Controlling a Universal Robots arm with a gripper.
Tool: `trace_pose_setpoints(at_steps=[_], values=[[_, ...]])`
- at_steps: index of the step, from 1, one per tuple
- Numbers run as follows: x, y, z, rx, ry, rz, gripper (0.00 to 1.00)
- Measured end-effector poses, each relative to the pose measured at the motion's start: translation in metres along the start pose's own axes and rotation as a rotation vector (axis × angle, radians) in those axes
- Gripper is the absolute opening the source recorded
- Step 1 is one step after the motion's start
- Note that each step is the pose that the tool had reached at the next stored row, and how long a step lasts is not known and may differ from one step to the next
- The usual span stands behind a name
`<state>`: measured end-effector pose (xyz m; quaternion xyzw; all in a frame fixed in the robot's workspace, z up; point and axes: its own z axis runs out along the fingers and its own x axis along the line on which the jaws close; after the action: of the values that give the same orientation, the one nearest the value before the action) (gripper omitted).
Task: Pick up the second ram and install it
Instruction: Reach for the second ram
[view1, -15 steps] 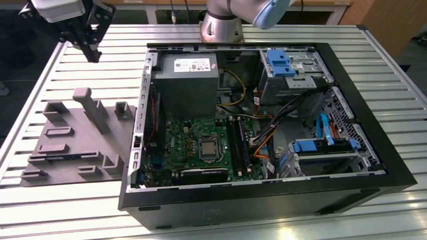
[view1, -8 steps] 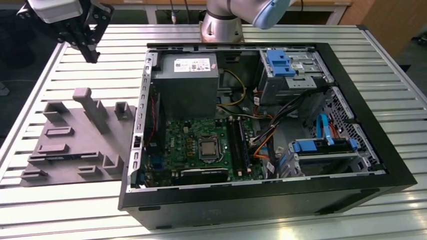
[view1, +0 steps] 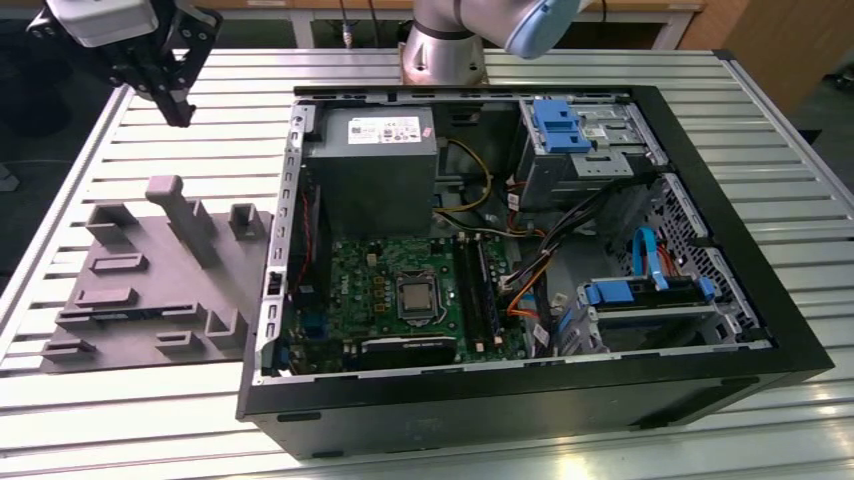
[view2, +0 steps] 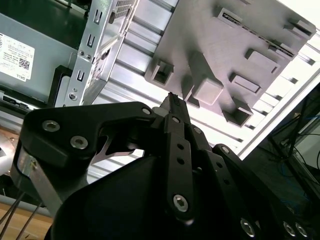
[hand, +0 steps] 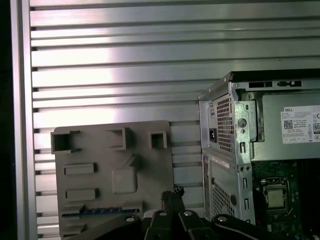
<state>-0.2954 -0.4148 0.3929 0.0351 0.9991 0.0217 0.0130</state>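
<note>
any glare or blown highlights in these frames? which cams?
Second wrist view: the slatted table blows out to white beside the grey fixture plate; the gripper in front reads dark. First wrist view: a broad glare band across the slats, one edge falling to black. Exterior view: uneven light, slats at the left blown out to white, computer case interior in shadow.

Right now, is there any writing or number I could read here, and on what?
White label on the power supply: DELL and an 80; fine print and code squares too small to read.
Green board: markings too small to read.
Grey holder plate: no text.
</note>
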Motion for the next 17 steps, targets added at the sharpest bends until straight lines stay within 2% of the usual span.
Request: trace_pose_setpoints(at_steps=[17], values=[[0.0064, -0.0021, -0.0003, 0.0, 0.0001, -0.001, 0.11]])
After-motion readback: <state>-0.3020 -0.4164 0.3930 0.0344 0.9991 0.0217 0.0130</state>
